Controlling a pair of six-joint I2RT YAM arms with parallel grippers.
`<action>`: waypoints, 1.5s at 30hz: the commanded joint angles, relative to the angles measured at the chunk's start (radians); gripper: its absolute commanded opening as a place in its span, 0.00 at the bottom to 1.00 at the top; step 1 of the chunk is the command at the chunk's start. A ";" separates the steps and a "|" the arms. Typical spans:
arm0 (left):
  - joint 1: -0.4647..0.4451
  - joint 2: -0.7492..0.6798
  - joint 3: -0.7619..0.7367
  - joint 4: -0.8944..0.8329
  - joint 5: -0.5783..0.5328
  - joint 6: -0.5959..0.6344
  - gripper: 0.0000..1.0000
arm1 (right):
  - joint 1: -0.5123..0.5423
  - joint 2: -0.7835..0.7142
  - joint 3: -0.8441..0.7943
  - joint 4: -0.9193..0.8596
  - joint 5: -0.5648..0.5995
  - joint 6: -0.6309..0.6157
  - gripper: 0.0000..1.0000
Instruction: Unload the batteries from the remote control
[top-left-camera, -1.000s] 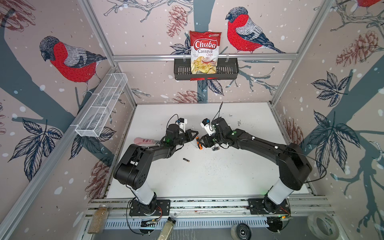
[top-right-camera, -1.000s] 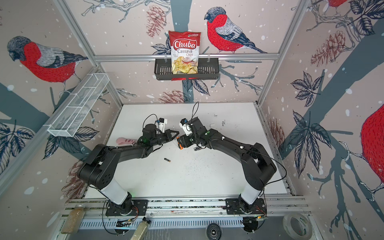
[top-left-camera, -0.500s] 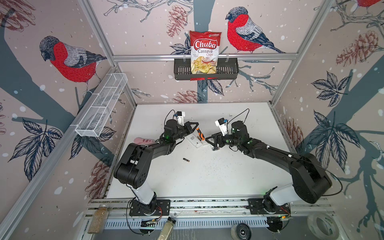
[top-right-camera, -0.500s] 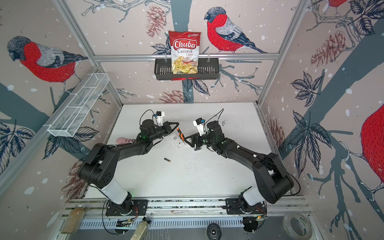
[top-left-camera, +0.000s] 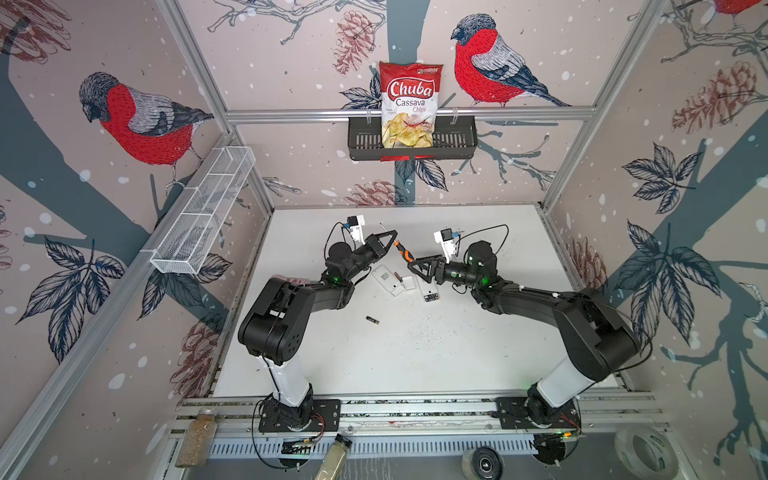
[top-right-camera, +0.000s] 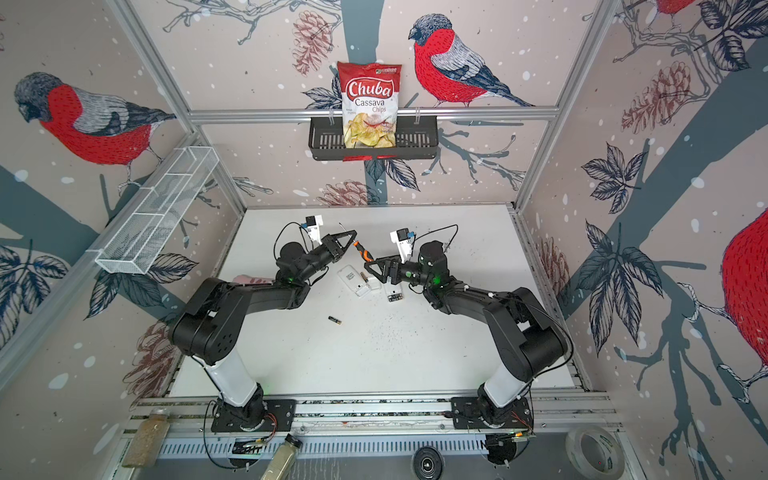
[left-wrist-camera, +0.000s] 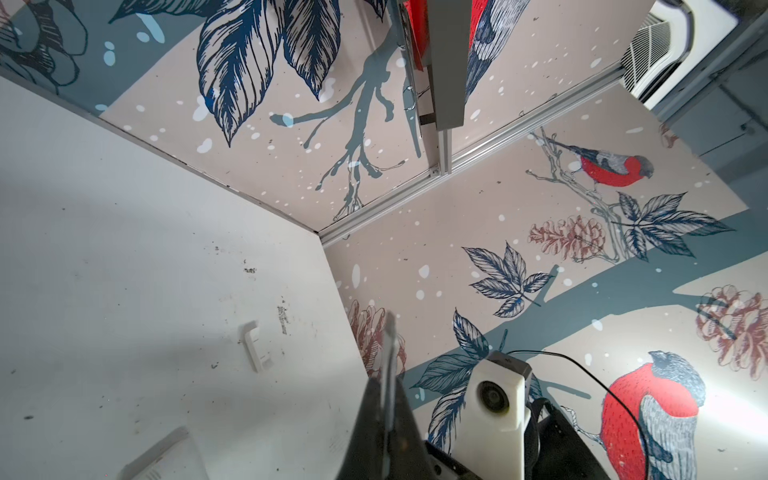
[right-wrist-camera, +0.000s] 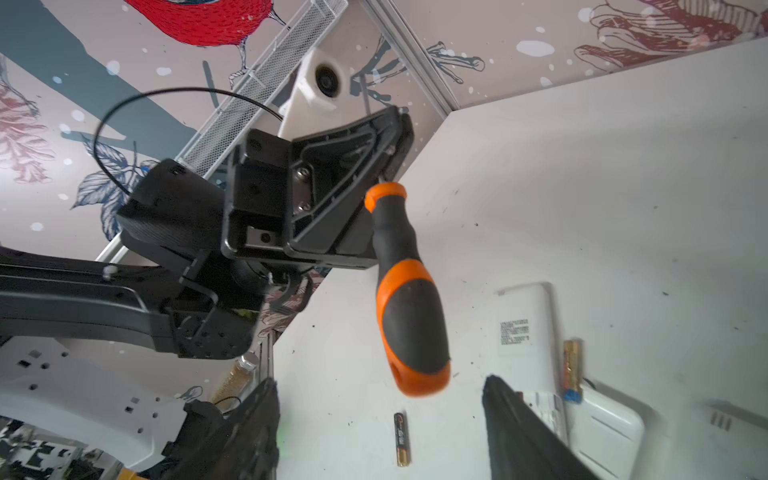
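My left gripper (top-left-camera: 392, 235) is shut on the metal shaft (left-wrist-camera: 390, 353) of an orange-and-black screwdriver (top-left-camera: 404, 252), held above the table. The handle (right-wrist-camera: 409, 299) hangs towards my right gripper (top-left-camera: 412, 266), which is open; the handle's butt end sits just ahead of its spread fingers (right-wrist-camera: 262, 399), untouched. Below them lies the white remote control (top-left-camera: 386, 279), back side up. One battery (right-wrist-camera: 572, 370) lies along its edge. Another battery (top-left-camera: 372, 319) lies loose on the table nearer the front, seen in both top views (top-right-camera: 334, 320).
A white cover piece (top-left-camera: 409, 282) and a small circuit board (top-left-camera: 430, 296) lie right of the remote. Another white cover (left-wrist-camera: 255, 347) lies on the table towards the back right corner. A wire tray (top-left-camera: 203, 212) hangs on the left wall, and a black basket (top-left-camera: 411, 143) holds a chips bag.
My right gripper has opened and risen a little. My left gripper has lifted the screwdriver towards the back.
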 joint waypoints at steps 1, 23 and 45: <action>-0.002 0.037 0.009 0.204 0.005 -0.078 0.00 | -0.009 0.041 0.032 0.159 -0.051 0.077 0.77; -0.043 0.177 -0.012 0.507 -0.112 -0.144 0.00 | -0.020 0.335 0.214 0.465 -0.136 0.329 0.60; -0.068 0.117 -0.099 0.533 -0.298 -0.046 0.00 | 0.002 0.405 0.206 0.592 -0.112 0.420 0.56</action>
